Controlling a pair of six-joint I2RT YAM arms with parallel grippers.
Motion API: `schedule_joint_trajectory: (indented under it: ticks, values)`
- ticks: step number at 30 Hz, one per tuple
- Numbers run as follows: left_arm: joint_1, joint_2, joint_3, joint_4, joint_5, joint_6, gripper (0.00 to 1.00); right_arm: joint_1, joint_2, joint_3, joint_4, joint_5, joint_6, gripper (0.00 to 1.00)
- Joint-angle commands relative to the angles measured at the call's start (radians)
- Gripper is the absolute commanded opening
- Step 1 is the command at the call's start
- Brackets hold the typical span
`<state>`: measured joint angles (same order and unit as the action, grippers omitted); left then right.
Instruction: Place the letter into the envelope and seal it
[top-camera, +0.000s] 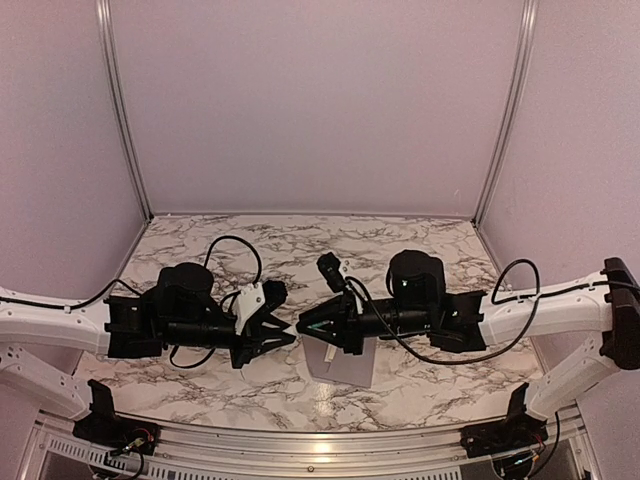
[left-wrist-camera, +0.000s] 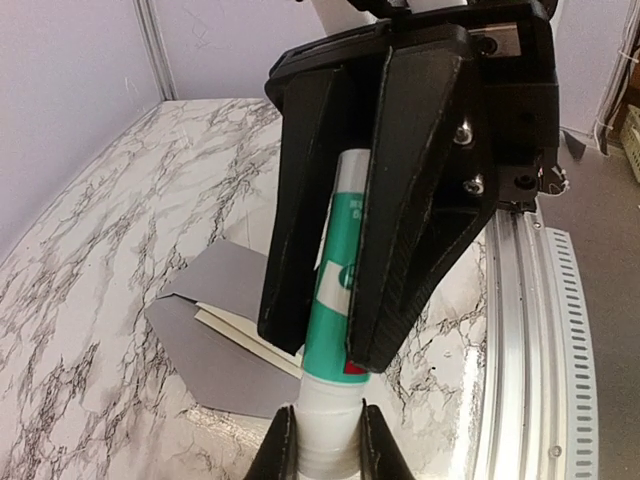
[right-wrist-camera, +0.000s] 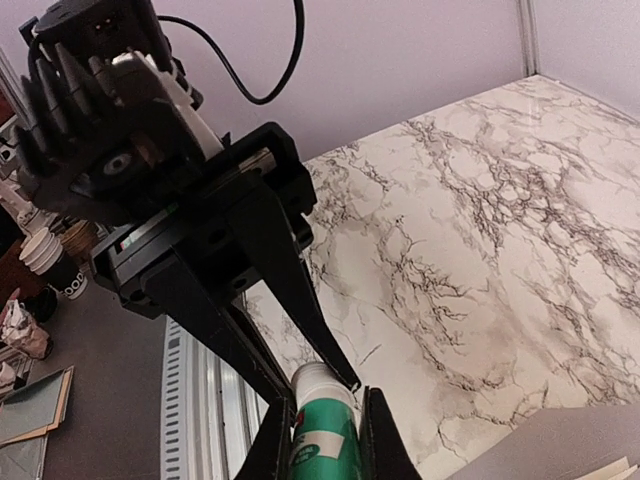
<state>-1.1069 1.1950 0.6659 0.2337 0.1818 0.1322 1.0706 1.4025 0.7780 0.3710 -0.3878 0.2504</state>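
Marble tabletop (top-camera: 300, 240), lilac walls (top-camera: 320, 100) | left claw (left-wrist-camera: 325, 445), right claw (right-wrist-camera: 325, 445) both pinching green-white tube (left-wrist-camera: 330, 340) | envelope (left-wrist-camera: 215, 360) lying flat

Grey envelope (left-wrist-camera: 205, 365) flat on the marble table (left-wrist-camera: 90, 260), flap open, cream letter (left-wrist-camera: 228, 326) edge at its mouth.

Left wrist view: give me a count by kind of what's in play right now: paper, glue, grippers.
Grey envelope: 1
Cream letter: 1, only an edge visible, at the envelope
Green-white glue stick: 1, gripped from both ends
Grippers: 2, left gripper on the white end, right gripper on the green body
Total: 5
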Motion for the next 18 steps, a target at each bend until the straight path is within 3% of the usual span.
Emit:
schedule_joint_trajectory:
  ticks: [1, 7, 13, 18]
  values:
    - [-0.041, 0.047, 0.130, 0.133, 0.021, 0.074, 0.00, -0.004, 0.106, 0.077, -0.095, 0.062, 0.064, 0.00]
    - [-0.076, 0.115, 0.191, 0.128, -0.097, 0.144, 0.00, -0.003, 0.197, 0.128, -0.036, -0.053, 0.138, 0.00]
    - [-0.082, 0.122, 0.206, 0.128, -0.083, 0.156, 0.00, -0.003, 0.229, 0.123, 0.093, -0.207, 0.159, 0.00]
    - [-0.082, 0.081, 0.186, 0.130, -0.050, 0.143, 0.00, -0.003, 0.212, 0.092, 0.135, -0.222, 0.152, 0.00]
